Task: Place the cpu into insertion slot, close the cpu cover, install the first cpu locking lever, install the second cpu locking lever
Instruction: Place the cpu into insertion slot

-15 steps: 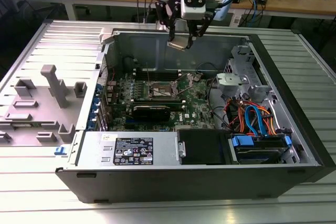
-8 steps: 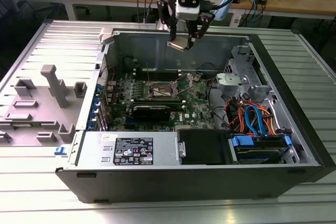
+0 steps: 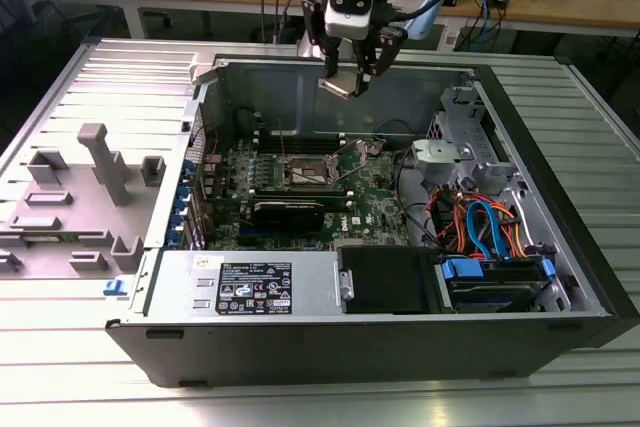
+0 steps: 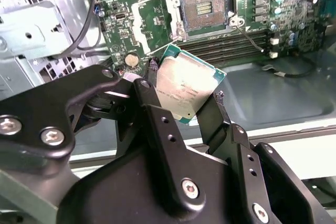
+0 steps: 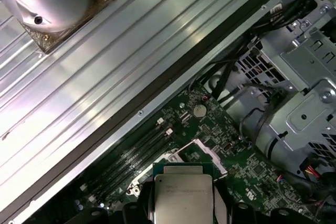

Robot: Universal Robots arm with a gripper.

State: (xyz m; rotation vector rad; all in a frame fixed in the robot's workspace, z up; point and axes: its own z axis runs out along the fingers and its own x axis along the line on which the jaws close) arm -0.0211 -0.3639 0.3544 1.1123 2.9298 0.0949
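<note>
Open computer case point(image 3: 400, 347) is lying on the worktop point(image 3: 60, 387). Gripper point(image 3: 351, 75) is hovering over its far side, fingers point(image 4: 157, 111) pinching the cpu point(image 4: 188, 88), lower corner hiding behind them. Insertion slot point(image 4: 203, 8) is sitting uncovered, well apart.

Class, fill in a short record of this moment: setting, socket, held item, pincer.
setting: green circuit board inside an open dark metal computer case
socket: square insertion slot with dark pin field, uncovered, no chip in it
held item: small flat square cpu with silvery-grey metal top, tilted
pincer: shut on the cpu, raised above the board
</note>
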